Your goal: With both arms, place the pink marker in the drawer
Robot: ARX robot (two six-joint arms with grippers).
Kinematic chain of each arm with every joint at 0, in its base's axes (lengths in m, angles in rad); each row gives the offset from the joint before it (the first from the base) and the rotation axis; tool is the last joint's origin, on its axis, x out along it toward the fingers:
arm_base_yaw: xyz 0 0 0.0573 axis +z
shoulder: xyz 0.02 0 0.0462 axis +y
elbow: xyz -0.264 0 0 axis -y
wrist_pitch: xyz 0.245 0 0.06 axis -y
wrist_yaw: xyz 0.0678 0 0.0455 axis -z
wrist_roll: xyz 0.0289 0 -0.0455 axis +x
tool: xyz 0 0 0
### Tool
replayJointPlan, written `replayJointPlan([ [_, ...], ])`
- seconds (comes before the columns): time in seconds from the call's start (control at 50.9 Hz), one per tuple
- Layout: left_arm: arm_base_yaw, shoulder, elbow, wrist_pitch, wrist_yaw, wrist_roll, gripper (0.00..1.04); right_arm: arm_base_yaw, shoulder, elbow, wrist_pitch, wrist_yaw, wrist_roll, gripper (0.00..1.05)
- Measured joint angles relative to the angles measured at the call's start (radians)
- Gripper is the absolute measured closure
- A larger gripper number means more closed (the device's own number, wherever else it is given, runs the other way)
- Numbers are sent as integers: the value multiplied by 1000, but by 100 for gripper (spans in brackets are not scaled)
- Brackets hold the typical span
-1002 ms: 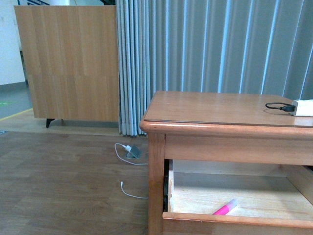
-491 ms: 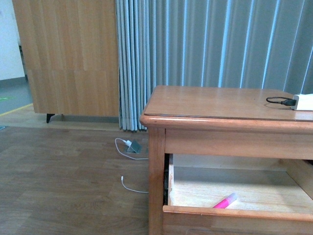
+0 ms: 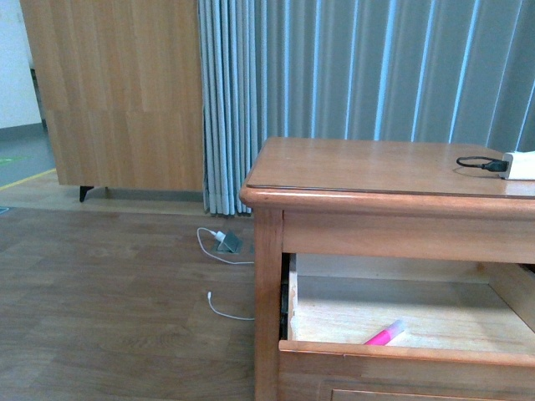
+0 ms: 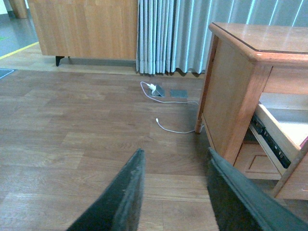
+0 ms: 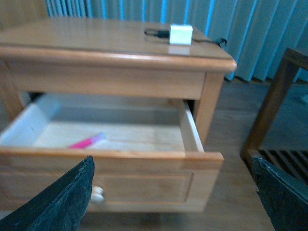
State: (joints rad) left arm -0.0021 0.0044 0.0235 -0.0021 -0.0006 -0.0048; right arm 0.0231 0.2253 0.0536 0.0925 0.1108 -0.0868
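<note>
The pink marker (image 3: pixel 384 335), bright pink with a pale cap, lies slantwise inside the pulled-out drawer (image 3: pixel 401 359). My left tool (image 4: pixel 175 154) is spread wide, gripping nothing; my right tool (image 5: pixel 172 161) gapes wide facing the drawer front, also empty. From the front, the drawer's front board hides the marker's lower end.

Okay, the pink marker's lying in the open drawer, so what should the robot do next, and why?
Probably ease the right pincer forward onto the drawer front beside its knob and begin pushing it shut. The pink marker already lies on the drawer floor, the drawer stands pulled out, and that pincer, like the left pincer, is open and empty.
</note>
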Motion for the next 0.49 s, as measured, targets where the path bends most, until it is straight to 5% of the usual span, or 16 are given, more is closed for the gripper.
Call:
replayJointPlan([
  [0.157, 0, 0, 0, 0, 1, 0, 33, 6, 121, 44, -143, -51, 29, 8],
  [0.314, 0, 0, 0, 0, 1, 1, 5, 43, 401, 130, -118, -139, 91, 8],
  [0.491, 0, 0, 0, 0, 1, 1, 6, 94, 787, 226, 50, -185, 133, 8],
])
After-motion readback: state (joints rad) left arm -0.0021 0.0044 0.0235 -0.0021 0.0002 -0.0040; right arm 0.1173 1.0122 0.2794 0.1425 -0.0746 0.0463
